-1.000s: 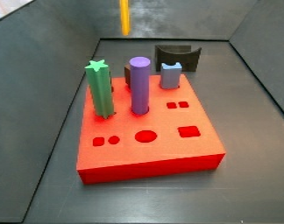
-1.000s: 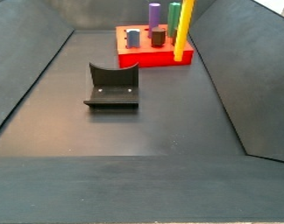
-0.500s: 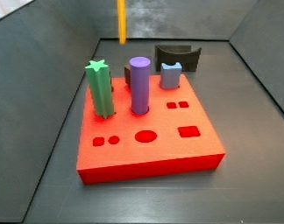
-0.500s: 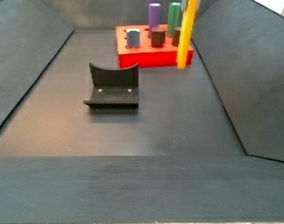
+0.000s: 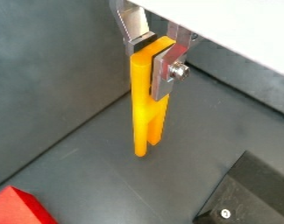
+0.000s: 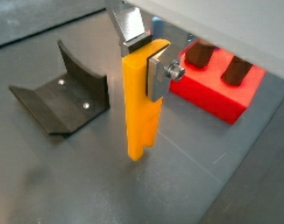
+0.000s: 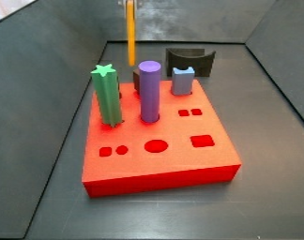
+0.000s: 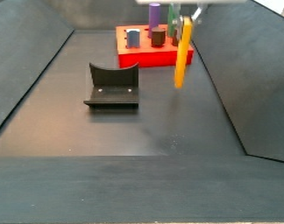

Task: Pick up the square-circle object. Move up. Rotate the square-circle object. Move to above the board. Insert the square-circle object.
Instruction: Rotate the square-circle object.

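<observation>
- Claw [image 5: 154,54] pinches the square-circle object [image 5: 148,101] upright, hanging clear above the dark floor [image 8: 132,131].
- Board [image 7: 155,141] rests on that floor near the fixture [image 8: 111,86], sloped grey walls around.

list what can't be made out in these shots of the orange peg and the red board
- Gripper, shut on the square-circle object: in both side views its body is cut off by the top edge.
- Board: the hole meant for the peg cannot be told; in a wrist view only a corner shows.
- Peg's height over the floor: no view settles it.
- Fixture: in a side view the blue peg hides a small part of it.
</observation>
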